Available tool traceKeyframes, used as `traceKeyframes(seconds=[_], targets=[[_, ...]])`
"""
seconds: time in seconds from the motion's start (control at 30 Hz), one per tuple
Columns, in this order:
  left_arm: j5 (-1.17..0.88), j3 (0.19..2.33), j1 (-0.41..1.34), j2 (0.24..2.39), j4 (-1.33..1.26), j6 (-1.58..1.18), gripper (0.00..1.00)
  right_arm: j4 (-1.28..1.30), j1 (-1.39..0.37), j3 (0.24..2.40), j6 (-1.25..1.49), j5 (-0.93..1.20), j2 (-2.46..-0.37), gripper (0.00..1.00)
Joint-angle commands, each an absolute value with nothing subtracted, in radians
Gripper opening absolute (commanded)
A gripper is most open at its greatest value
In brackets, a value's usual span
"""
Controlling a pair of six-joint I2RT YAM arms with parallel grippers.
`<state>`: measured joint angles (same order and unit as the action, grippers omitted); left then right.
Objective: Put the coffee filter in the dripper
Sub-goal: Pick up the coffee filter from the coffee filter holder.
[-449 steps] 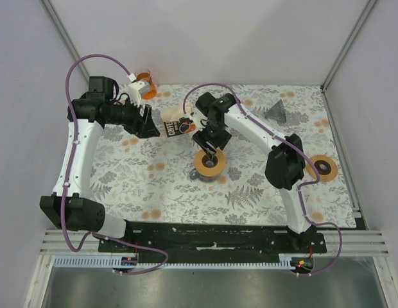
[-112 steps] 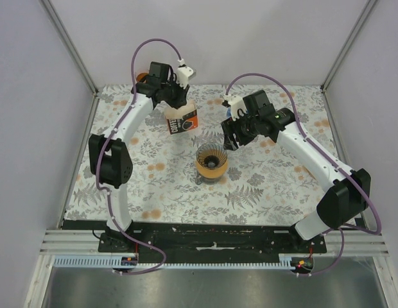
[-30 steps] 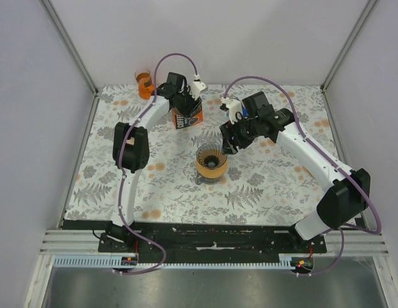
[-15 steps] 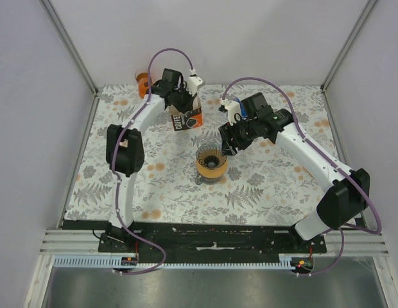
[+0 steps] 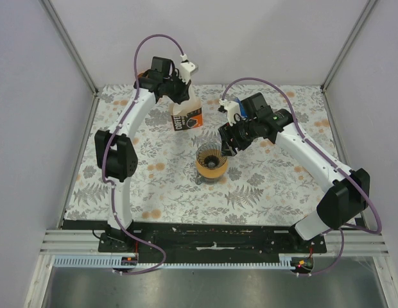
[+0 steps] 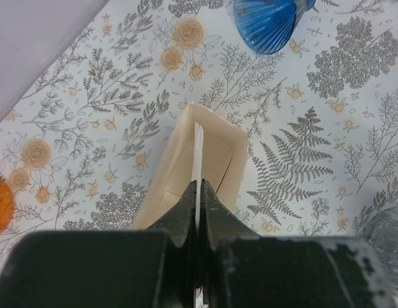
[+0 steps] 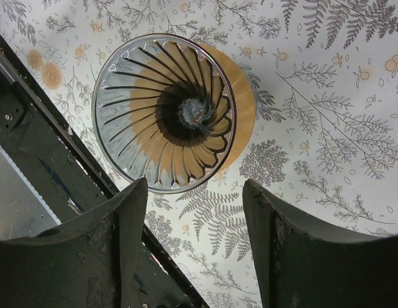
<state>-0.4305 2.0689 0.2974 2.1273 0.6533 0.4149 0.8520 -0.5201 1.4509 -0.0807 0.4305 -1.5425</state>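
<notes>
Only one piece of print can be read. It stands on the coffee filter carton [image 5: 186,119], at the upper centre of the top view. Its dark front panel carries white capitals, set at a slant, that read "COFFEE". A smaller line of white lettering runs beneath that word, too small to make out. Beside it is a round dark emblem on an orange ground, its detail unclear. Both wrist views offer nothing legible.

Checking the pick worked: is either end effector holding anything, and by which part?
The left end effector pinches a thin white coffee filter by its near edge, over the open pack. The right end effector, open above the dripper, holds nothing.
</notes>
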Motion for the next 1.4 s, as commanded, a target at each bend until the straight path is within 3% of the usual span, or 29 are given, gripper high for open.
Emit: traceKeyframes(seconds=[0.0,0.2,0.47,0.8,1.03,1.17,1.37], targets=[[-0.479,2.151,0.285,2.053,0.68,0.356,0.02,0.854,-0.523,1.483,-0.103,0.423,-1.506,0.68],[-0.483,2.152,0.279,2.036,0.695,0.364,0.02,0.864,-0.525,1.514,-0.107,0.43,-1.517,0.68],[-0.662,2.214,0.275,1.944,0.825,0.377,0.02,0.874,-0.525,1.543,-0.152,0.402,-1.471,0.69],[-1.049,2.186,0.284,1.72,1.256,0.794,0.02,0.672,-0.526,1.623,-0.209,0.573,-1.353,0.66],[-1.066,2.144,0.339,1.62,1.436,0.919,0.02,0.443,-0.626,1.517,-0.239,0.767,-1.238,0.59],[-1.068,2.174,0.396,1.602,1.491,0.917,0.02,0.384,-0.753,1.448,-0.345,0.72,-1.206,0.62],[-1.019,2.171,0.453,1.595,1.49,0.896,0.02,0.374,-0.759,1.433,-0.368,0.658,-1.19,0.64]])
